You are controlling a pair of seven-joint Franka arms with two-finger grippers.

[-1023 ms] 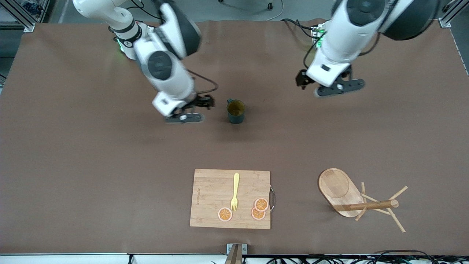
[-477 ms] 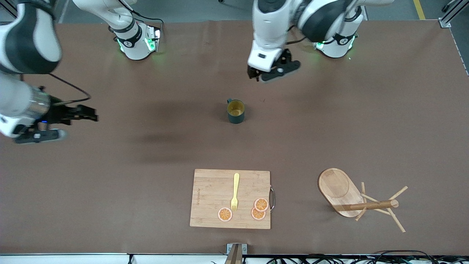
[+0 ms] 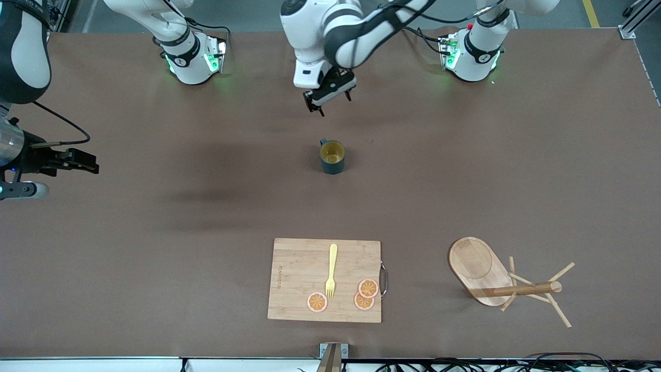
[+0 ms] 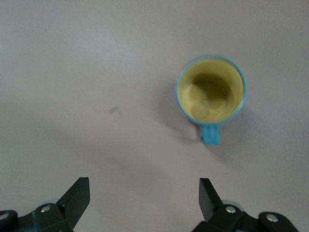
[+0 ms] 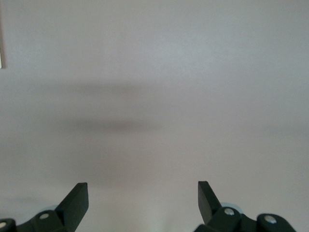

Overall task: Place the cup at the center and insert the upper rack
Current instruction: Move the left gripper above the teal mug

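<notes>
Around the cup (image 3: pixel 332 156), bare table; left tool (image 3: pixel 328 96) and right tool (image 3: pixel 77 161) wide.

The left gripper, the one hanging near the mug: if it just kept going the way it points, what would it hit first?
Probably bare table. The left gripper, open, points down beside the cup, not over it.

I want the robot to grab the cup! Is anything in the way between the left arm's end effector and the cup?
Nothing visible is. The left end effector hangs open over bare table, and the cup stands alone, upright. The cutting board and the tipped-over upper rack lie nearer the front camera.
</notes>
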